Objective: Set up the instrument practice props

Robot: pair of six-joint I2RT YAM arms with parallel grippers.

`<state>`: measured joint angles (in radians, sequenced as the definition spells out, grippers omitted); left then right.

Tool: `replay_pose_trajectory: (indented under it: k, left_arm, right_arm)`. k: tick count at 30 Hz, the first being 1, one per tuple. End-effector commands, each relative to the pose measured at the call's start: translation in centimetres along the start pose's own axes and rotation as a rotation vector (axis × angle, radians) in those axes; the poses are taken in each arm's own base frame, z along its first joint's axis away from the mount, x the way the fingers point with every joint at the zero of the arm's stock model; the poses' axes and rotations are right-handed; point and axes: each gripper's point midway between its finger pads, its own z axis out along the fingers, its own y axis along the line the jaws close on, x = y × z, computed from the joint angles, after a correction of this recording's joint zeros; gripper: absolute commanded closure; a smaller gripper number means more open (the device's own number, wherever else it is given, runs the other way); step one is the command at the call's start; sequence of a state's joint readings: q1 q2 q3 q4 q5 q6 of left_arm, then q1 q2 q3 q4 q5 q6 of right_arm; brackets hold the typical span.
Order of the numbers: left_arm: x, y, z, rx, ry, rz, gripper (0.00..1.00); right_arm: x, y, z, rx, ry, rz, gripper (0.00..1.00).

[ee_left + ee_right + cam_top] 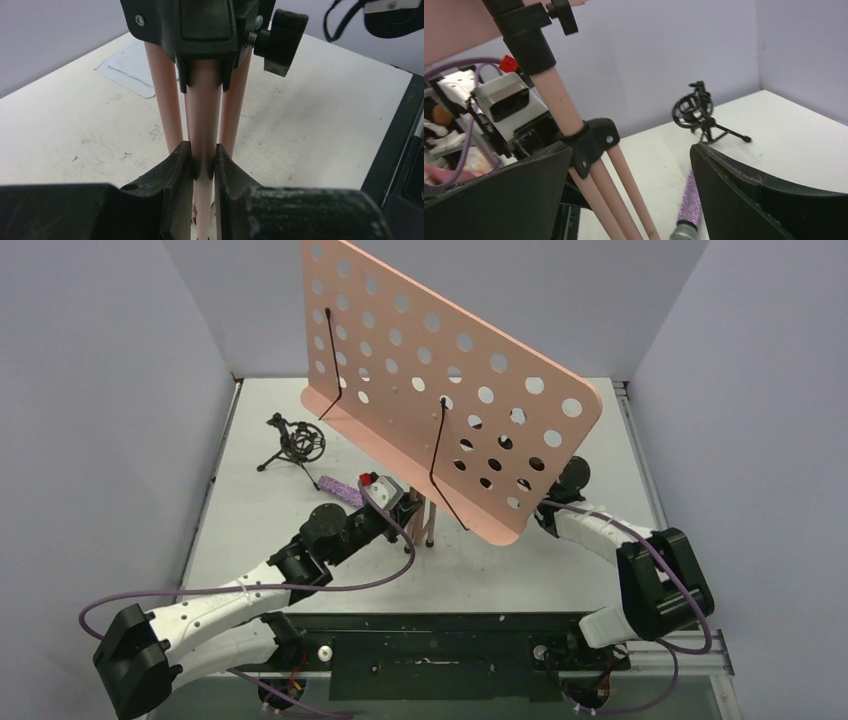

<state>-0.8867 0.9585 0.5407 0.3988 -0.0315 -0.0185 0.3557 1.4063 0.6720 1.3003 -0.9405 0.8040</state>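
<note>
Left pincer (204, 161) clamps the pole of the pink music stand (202, 107).

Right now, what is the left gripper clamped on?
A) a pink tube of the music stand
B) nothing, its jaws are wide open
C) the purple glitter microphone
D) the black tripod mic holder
A: in the left wrist view the left gripper is shut on the middle tube of the pink music stand. The purple glitter microphone lies on the table, and the black tripod mic holder stands apart.
</note>
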Motion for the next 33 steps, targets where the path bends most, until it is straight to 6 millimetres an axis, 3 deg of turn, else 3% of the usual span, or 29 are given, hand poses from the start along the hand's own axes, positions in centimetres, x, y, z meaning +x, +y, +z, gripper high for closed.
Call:
replay_pose_trajectory:
  k: [1,6,14,23,30,33]
  left_arm:
    - [-2.3,-1.9,-0.4,0.097,-0.082,-0.043,1.00]
    - [-2.4,-1.9,-0.5,0.095,-0.087,-0.047,1.00]
    - [-2.6,-1.9,-0.6,0.095,-0.091,-0.051,1.00]
    - [-2.7,-2.0,-0.7,0.097,-0.098,-0.059,1.00]
    - [-3.1,-1.9,-0.7,0.091,-0.106,-0.065,1.00]
    - [-3.2,-1.8,-0.8,0.088,-0.108,-0.065,1.00]
  right_arm:
    - [-3.0,6.6,2.2,-0.319,-0.052,-0.098,0.06]
    - [-1.9,8.8,4.7,-0.402,0.007,-0.114,0.04]
    - [-1.6,9.2,6.5,-0.396,0.043,-0.141,0.03]
    - [-2.2,9.1,7.5,-0.406,0.036,-0.145,0.35]
    - [-2.9,9.2,7.9,-0.409,0.030,-0.167,0.84]
    - [-3.5,9.1,8.2,-0.399,0.020,-0.185,0.94]
